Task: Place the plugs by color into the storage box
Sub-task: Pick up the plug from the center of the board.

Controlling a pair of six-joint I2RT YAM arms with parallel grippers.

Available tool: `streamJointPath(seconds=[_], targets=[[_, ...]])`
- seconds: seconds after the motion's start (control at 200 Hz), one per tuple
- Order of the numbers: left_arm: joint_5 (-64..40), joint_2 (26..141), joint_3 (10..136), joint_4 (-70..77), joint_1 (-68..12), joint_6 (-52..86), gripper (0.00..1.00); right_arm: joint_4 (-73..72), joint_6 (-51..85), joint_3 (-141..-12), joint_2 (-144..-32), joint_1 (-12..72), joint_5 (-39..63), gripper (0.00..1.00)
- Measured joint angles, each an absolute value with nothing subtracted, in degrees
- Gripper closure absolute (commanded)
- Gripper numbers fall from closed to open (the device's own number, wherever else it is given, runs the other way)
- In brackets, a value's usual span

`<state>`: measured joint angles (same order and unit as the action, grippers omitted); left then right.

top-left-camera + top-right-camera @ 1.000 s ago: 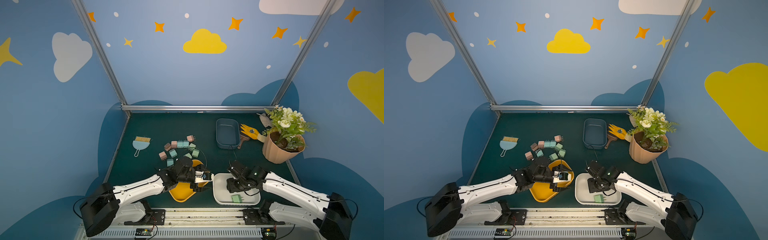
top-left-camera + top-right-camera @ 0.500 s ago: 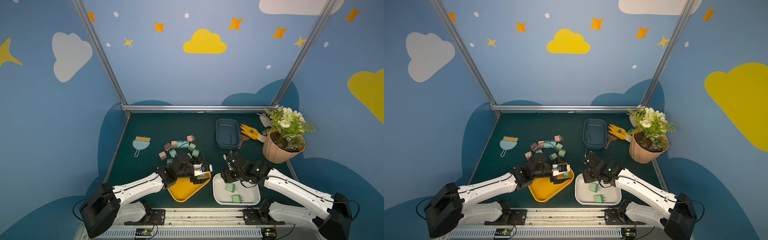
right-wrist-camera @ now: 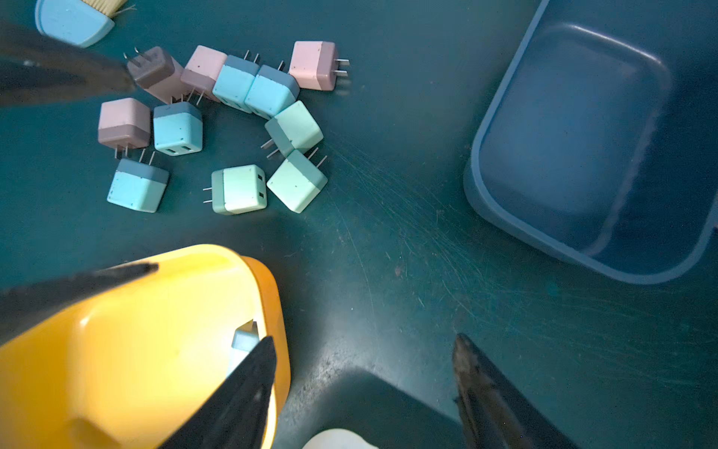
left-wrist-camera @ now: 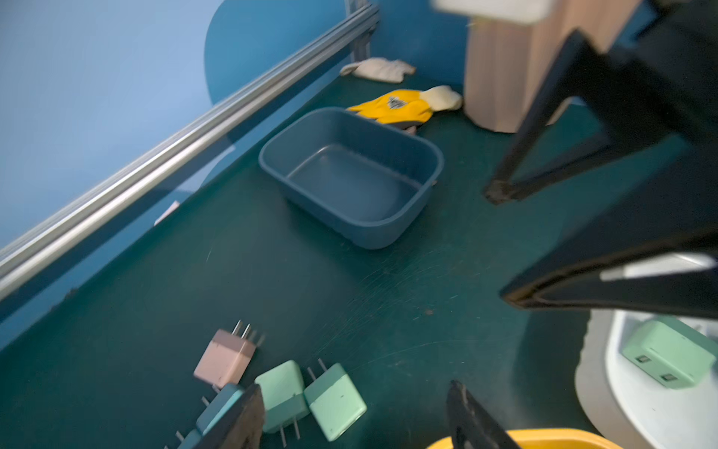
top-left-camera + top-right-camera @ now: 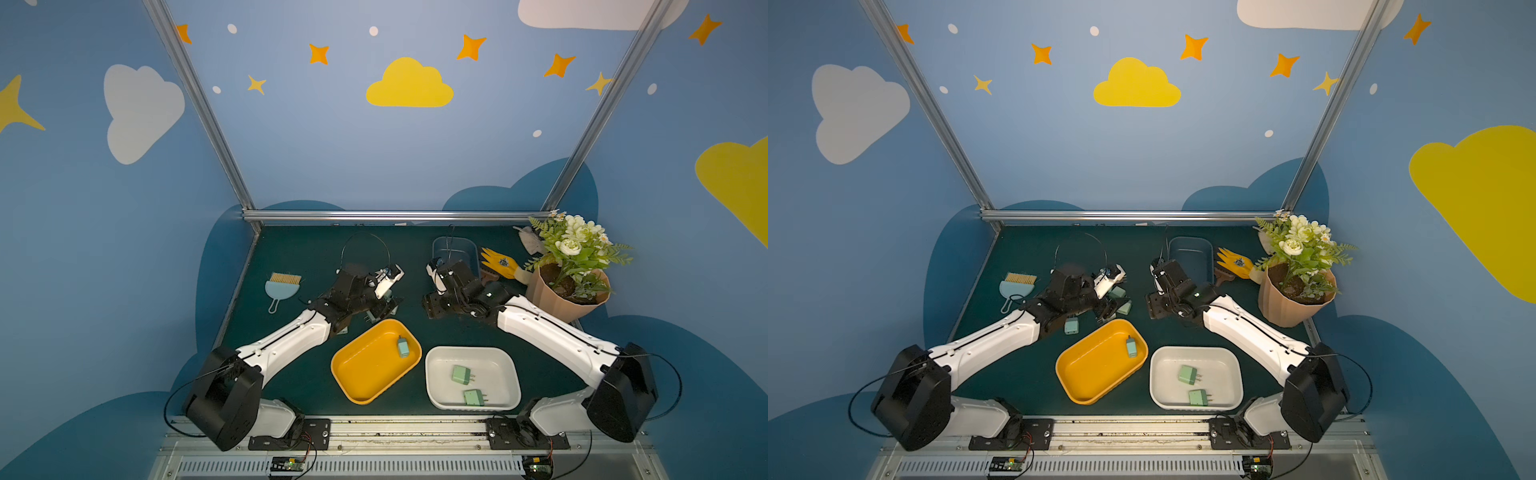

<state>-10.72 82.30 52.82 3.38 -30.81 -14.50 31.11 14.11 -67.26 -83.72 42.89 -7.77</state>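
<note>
**Left gripper** (image 4: 355,390): the two black fingers (image 4: 241,420) stand apart with nothing between them, high over the green mat (image 4: 349,295) at the near edge of the loose plugs (image 3: 237,116).

**Right gripper** (image 3: 365,338): the fingers (image 3: 248,385) are likewise spread and bare. They hover above open mat between the yellow tray (image 3: 116,350) and the dark-blue box (image 3: 575,136).

**Plugs:** small matte cubes with rounded corners. Each has two flat metal prongs on one face and (where that side shows) two slots on the opposite face.
- **On the mat:** the right wrist view shows eleven in a loose heap, several touching and with prongs pointing every way. Four are pink, four light blue and three mint green.
- **Heap position:** it lies beside the far corner of the yellow tray. In both top views the left arm's wrist hides most of it.
- **In the yellow tray:** one light-blue plug (image 5: 402,347) lies close to the far wall.
- **In the white tray** (image 5: 440,395): two mint plugs (image 5: 461,374) lie apart from each other, prongs toward the robot's right.

**Surroundings:**
- The two trays sit side by side at the front of the mat, and the dark-blue box sits at the rear.
- A yellow glove (image 5: 498,262) lies just beside the box, and a flower pot (image 5: 565,299) stands beyond the glove.
- A light-blue dustpan brush (image 5: 282,286) lies well off on the left side.
</note>
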Motion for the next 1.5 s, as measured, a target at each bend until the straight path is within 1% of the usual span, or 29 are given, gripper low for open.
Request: streamJointPath(seconds=[0.195,0.335,0.566,0.681,0.891,1.276,1.422,1.502], targets=[[-8.2,90.8,59.8,-0.5,-27.9,-8.4,0.26,30.2,12.8,-70.0,-89.2,41.5,-5.6,0.26],[-6.7,99.0,66.0,-3.7,-25.3,-3.6,0.26,30.4,12.8,-71.5,-93.3,40.8,-2.8,0.25],[-3.4,110.3,76.5,-9.2,-23.7,1.7,0.26,33.2,12.1,-81.6,-99.6,39.9,2.9,0.25],[-2.9,114.5,80.7,-12.3,-23.4,2.6,0.26,33.9,10.4,-83.0,-99.9,39.5,5.1,0.25],[-1.1,119.2,85.7,-17.0,-23.2,1.7,0.26,35.9,8.5,-82.5,-101.3,37.3,8.0,0.25],[1.7,125.6,91.5,-19.4,-23.2,-1.2,0.25,36.5,7.0,-81.0,-101.3,33.0,12.6,0.26],[1.7,127.3,93.1,-20.1,-23.1,-1.8,0.29,36.2,7.0,-80.3,-101.4,32.0,16.3,0.27],[1.7,127.5,93.4,-20.1,-23.1,-2.3,0.29,36.2,7.0,-80.1,-101.8,31.8,17.6,0.27]])
